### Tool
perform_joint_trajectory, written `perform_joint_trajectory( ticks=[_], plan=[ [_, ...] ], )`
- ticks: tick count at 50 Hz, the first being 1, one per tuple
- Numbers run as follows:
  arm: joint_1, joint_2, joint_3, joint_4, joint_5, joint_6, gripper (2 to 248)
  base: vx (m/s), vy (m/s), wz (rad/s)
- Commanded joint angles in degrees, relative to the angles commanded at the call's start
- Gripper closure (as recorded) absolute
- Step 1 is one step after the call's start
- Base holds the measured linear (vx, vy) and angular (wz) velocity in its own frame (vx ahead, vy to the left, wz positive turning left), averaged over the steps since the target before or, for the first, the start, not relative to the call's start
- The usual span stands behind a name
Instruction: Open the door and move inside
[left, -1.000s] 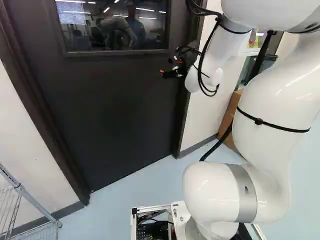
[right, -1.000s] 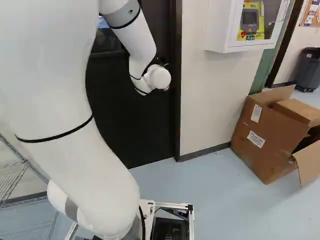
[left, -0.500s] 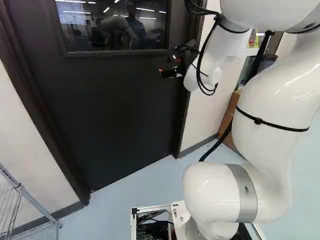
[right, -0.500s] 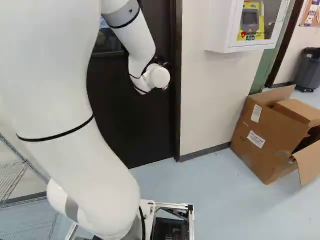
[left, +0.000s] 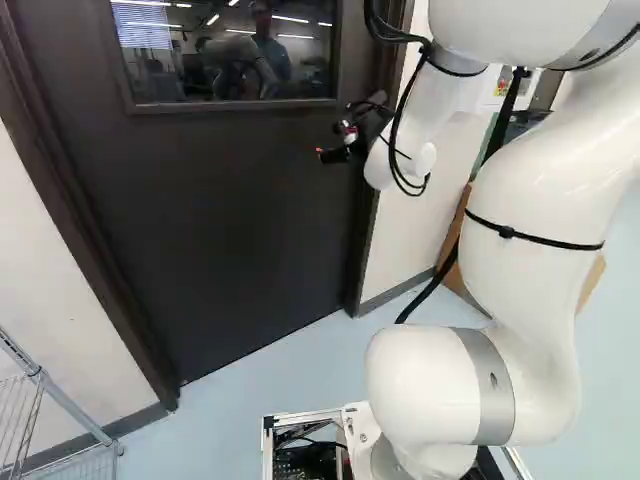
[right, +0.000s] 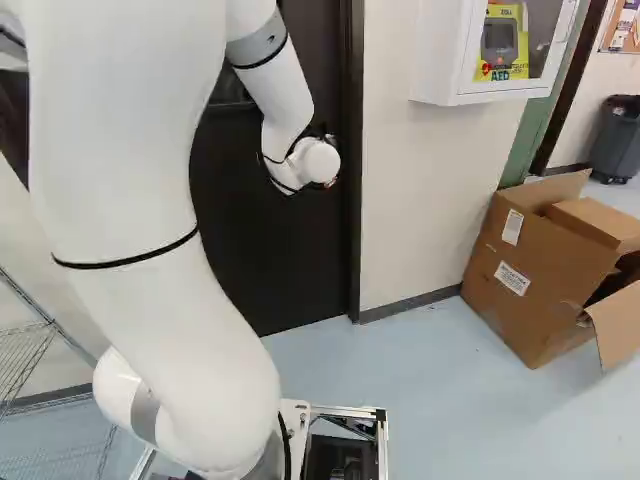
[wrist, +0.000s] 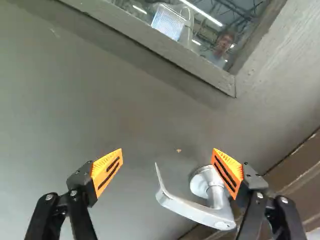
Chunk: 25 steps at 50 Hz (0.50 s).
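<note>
The arm (left: 515, 240) has moved a little: its upper part has swung toward nine o'clock in the left base view and toward three in the right base view, and the gripper (left: 336, 145) has edged slightly toward seven in the left base view. The door (left: 230, 230) has stayed shut, and the base has not moved.

The gripper is just past twelve o'clock in the left base view, in front of the door near its frame (left: 360, 260). In the wrist view the gripper (wrist: 167, 155) is released, its two orange pads (wrist: 108, 172) spread wide apart, gripping nothing. The handle (wrist: 192, 209), a silver lever on a round mount, lies between the fingers and closer to one of them; that finger overlaps the mount, and whether they touch I cannot tell. With twelve pointing away from the finger roots, the handle is at about five o'clock from the midpoint between the fingertips. The window (left: 220, 60) is at eleven in the left base view.

A wire rack (left: 20, 400) stands at eight in the left base view. In the right base view an open cardboard box (right: 530, 280) sits on the floor (right: 440, 410) just past three, and a white cabinet (right: 440, 60) hangs on the wall (right: 410, 200) between one and two.
</note>
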Motion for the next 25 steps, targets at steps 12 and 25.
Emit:
perform_joint_trajectory(
  ticks=[12,25],
  plan=[
    [0.13,-1.31,0.24,0.00,0.00,0.00,3,0.000,0.000,0.000],
    [0.14,-2.63,0.60,0.00,0.00,4.43,3,0.000,0.000,0.000]
  ],
)
